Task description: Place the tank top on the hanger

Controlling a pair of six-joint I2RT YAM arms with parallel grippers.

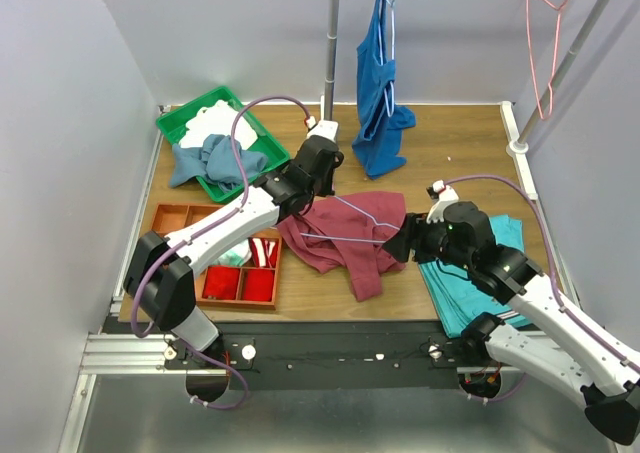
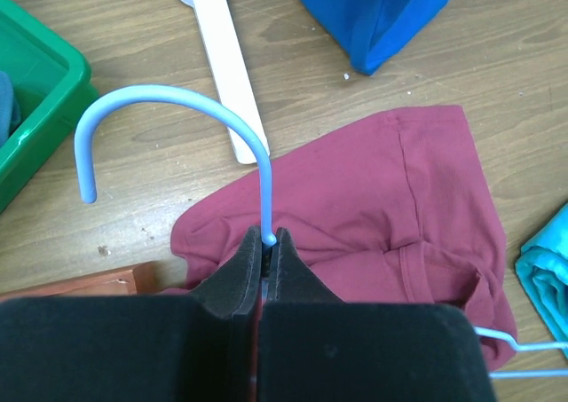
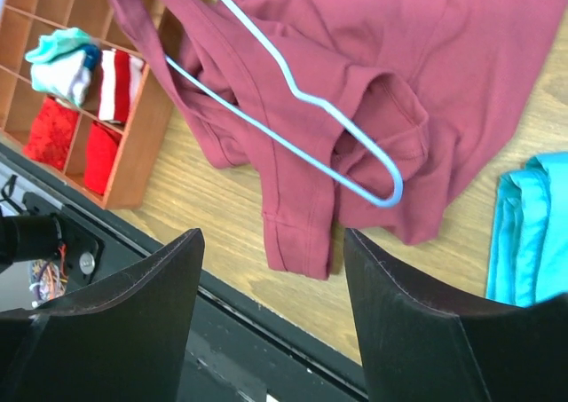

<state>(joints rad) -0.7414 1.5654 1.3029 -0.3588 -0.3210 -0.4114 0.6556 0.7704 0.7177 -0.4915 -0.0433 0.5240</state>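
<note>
The maroon tank top (image 1: 350, 243) lies crumpled on the wooden table between the arms. The pale blue wire hanger (image 1: 372, 219) is held up above it. My left gripper (image 1: 328, 181) is shut on the hanger's neck just below the hook (image 2: 177, 96), above the tank top's edge (image 2: 382, 189); its own tip shows in the left wrist view (image 2: 266, 236). My right gripper (image 1: 400, 245) is open and empty, hovering at the tank top's right side near the hanger's right corner (image 3: 390, 193). In the right wrist view the gripper (image 3: 271, 242) stands over the top's lower hem (image 3: 297, 233).
Folded turquoise trousers (image 1: 470, 283) lie under the right arm. A royal-blue top (image 1: 378, 83) hangs by the rack pole (image 1: 331, 33), whose white base (image 2: 222, 56) is on the table. A green bin (image 1: 180, 123), a wooden divider tray (image 1: 170, 218) and a pink hanger (image 1: 545, 33) are around.
</note>
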